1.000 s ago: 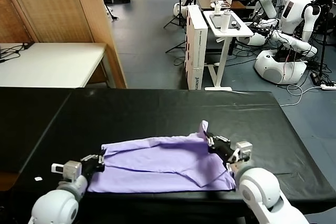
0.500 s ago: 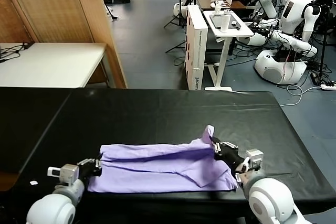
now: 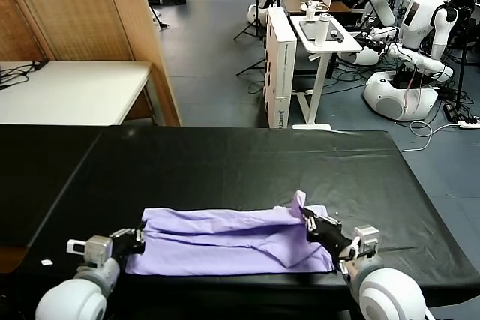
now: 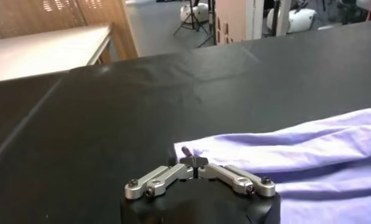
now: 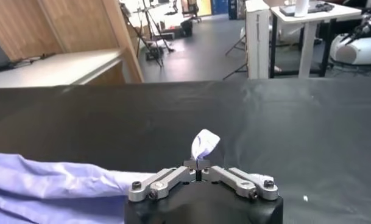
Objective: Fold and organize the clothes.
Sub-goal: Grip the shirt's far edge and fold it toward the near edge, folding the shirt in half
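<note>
Two grippers were pinched tight on one garment, the lavender T-shirt point(image 3: 232, 241), which lay spread in a long, low, rumpled band along the near edge of the black table point(image 3: 225, 162), about midway between the near right corner and the near left one. The left gripper point(image 3: 141, 234) sat at the shirt's left end, its jaws closed on a small nip of the fabric there; in the left wrist view the left gripper point(image 4: 194, 162) had its tips together with the cloth edge caught between them and the rest of the shirt point(image 4: 307, 158) running away across the tabletop. The right gripper point(image 3: 306, 218) was at the shirt's right end, jaws closed on the cloth, with a little peak of lavender fabric standing up above them; the right wrist view showed that gripper point(image 5: 198, 163) clamped on this tuft, the shirt point(image 5: 51, 182) trailing off beside it
</note>
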Robot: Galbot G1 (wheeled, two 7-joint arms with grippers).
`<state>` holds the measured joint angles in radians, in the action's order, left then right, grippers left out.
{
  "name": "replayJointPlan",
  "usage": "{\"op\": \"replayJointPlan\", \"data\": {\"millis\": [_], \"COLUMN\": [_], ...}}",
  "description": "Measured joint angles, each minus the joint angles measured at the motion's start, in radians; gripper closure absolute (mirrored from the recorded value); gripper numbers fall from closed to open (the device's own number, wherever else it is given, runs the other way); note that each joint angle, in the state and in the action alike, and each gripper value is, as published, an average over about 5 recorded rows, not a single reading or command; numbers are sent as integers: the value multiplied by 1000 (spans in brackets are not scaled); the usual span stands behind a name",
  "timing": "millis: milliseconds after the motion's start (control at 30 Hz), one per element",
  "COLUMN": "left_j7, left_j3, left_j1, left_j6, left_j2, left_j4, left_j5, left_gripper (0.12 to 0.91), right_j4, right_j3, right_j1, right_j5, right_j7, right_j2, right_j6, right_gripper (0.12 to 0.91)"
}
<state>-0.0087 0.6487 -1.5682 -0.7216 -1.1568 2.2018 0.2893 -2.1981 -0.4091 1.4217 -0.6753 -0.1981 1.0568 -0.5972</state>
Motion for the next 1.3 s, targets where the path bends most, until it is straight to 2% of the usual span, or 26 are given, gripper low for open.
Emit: {"op": "replayJointPlan", "data": {"millis": [600, 867, 1100, 1200, 1300], "left_j7": [6, 36, 32, 31, 36], "left_j3": [-4, -6, -2, -2, -2], "left_j1": [-18, -27, -18, -16, -20], "left_j6": [3, -12, -12, -14, -15], "left_j2": [-12, -18, -20, -24, -27], "left_j4": [8, 9, -3, -9, -5], "left_j5": [-26, -53, -63, -69, -74], "left_gripper": [884, 884, 884, 884, 884], "right_j4": [19, 23, 23, 21, 16], "right_j3": [17, 18, 19, 20, 23], "right_j1": [-1, 0, 0, -1, -5], "right_j5": [20, 29, 37, 37, 37], "right_j7": [-13, -17, -45, -46, -46], "right_j2": [-4, -6, -10, -13, -11], "right_j6": [-9, -30, -43, -43, -42], "right_gripper": [883, 883, 883, 827, 666]}}
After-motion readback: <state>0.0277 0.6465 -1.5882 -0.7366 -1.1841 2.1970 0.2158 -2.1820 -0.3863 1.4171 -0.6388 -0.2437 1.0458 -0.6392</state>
